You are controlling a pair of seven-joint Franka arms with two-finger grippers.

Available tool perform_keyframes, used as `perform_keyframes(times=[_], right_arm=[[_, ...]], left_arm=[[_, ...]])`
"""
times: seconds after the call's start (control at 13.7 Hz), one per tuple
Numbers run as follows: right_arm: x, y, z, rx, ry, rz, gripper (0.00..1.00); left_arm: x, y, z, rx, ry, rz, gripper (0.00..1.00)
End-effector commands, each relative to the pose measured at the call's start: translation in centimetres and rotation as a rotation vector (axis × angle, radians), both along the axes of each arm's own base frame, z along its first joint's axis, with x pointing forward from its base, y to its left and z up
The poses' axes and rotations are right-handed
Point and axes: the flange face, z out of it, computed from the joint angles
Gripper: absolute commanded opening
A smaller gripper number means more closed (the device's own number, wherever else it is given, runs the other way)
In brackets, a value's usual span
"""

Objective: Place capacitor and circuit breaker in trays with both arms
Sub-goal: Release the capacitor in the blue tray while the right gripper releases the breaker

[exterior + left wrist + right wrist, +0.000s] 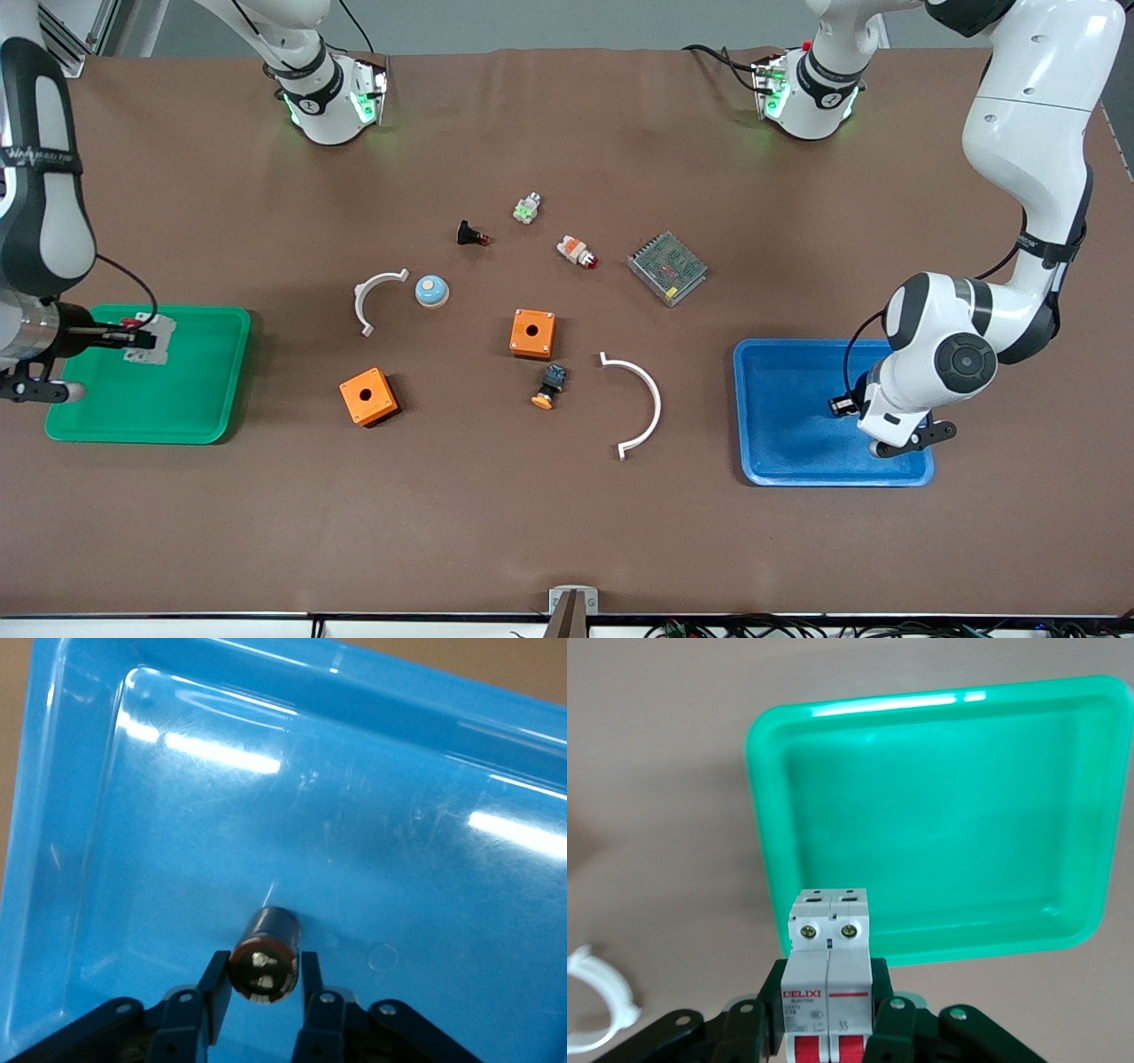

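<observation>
The capacitor (266, 943), a stubby dark cylinder with a silvery end, is upright between my left gripper's fingers in the blue tray (780, 416) at the left arm's end of the table. My left gripper (265, 961) is low in that tray and just starting to open. Its fingers flank the capacitor, touching it on both sides. The circuit breaker (828, 939), a white-grey block with two red levers, is clamped in my shut right gripper (828, 973). In the front view the breaker (152, 339) hangs over the green tray (204, 372) at the right arm's end.
Between the trays lie two orange boxes (532, 333) (368, 396), two white curved pieces (376, 297) (642, 403), a mesh-covered metal box (667, 268), a black switch with an orange cap (549, 385), a blue round button (431, 291), a lamp (577, 252) and a black push-button (471, 235).
</observation>
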Motion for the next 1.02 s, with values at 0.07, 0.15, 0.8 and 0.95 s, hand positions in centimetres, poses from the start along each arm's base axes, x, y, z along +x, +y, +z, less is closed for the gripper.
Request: perform_keyframes(times=[0.07,0.15,0.8,0.95], right_arm=[[1.2,-5.3,-3.3,0.004,-0.048,0.045,0.23],[1.1,-6.2,-4.8,0.006,-0.052,0.035,0.23],[1.1,-8.6,-12.0,0.023,-0.067,0.034,0.24],[1.1,-8.8,-12.4,0.013,-0.081,0.043,0.24]], left_arm=[[0.2,-0.3,4.7,0.02,-0.037,-0.014,1.0],[-0.1,-0.7,7.3,0.039,-0.021,-0.02,1.0],[-2.9,-3.9,28.7,0.109,-0.017,-0.156,1.0],[-4.1,-4.1,32.6,0.113,-0.01,-0.152,1.0]])
